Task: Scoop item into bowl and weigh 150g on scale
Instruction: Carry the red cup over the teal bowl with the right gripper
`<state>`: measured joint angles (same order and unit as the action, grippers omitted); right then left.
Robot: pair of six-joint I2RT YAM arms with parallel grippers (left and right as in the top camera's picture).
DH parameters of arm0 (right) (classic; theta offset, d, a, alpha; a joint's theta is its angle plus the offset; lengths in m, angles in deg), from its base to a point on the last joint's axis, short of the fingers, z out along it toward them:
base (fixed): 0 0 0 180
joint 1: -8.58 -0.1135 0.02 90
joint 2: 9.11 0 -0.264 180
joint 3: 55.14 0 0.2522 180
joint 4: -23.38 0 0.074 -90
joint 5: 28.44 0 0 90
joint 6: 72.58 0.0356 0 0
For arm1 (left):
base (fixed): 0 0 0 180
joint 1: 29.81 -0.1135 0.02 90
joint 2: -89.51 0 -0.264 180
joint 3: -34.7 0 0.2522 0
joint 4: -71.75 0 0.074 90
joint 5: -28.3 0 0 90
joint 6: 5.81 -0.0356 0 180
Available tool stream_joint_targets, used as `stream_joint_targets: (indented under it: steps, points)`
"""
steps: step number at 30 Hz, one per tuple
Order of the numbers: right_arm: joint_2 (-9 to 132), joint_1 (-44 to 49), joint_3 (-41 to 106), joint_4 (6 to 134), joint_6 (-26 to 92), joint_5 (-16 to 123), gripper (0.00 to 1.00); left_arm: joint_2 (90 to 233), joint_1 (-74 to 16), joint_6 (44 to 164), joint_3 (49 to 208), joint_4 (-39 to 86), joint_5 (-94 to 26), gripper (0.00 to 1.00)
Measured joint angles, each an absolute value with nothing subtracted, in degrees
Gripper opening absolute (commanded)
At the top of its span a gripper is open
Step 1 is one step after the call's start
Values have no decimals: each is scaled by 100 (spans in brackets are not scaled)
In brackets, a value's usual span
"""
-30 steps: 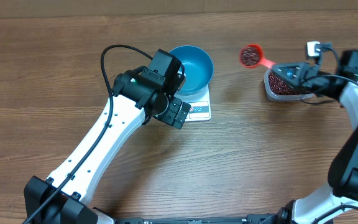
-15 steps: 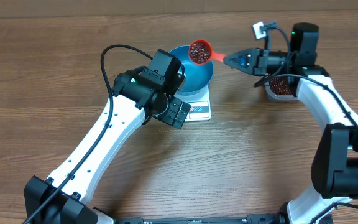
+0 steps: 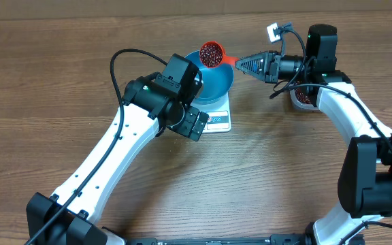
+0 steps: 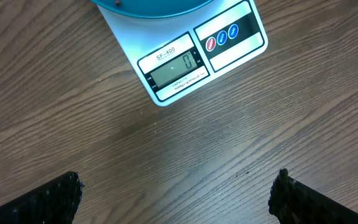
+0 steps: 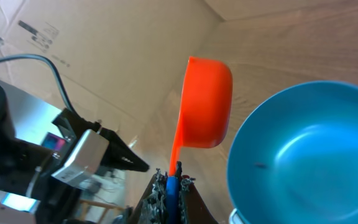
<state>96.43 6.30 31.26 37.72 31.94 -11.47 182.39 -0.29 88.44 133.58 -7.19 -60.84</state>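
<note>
The right claw is clenched on the thin handle of an orange plastic scoop, its jaws pinched flat together. Just ahead of its fingertips the scoop's round cup sits level, filled with small dark red-brown beans. Ahead of and below the claw is the blue bowl, smooth and glossy, with the cup hanging over its far rim. In the right wrist view the bowl's hollow looks bare apart from one tiny speck. Behind the claw, partly under the wrist, a clear tub holds more beans.

The left claw is released, its black ribbed fingers spread wide and pointing down above bare wood. Just ahead of them lies the scale, flat, white and round-cornered. Its display reads zero, with three round buttons beside it. The bowl rests on the scale's platform past the display.

The right arm bends at the elbow and reaches across from the table's right side, its forearm roughly level. The left arm runs diagonally from the near left corner, and its black wrist overhangs the scale's near corner.

The table is brown wood grain with a matte finish. Pale cardboard sheeting stands beyond its far edge.
</note>
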Motion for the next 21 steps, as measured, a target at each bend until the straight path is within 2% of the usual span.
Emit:
stream_joint_targets:
  steps: [8, 21]
  points:
    - [9645, 630, 3126, 4238, 2167, -894, 4, 18239, -29, 8844, 13358, -719, -6084, 100]
    - [9643, 573, 3126, 4273, 700, -701, 4, 18239, -29, 8844, 13358, -722, -6084, 100]
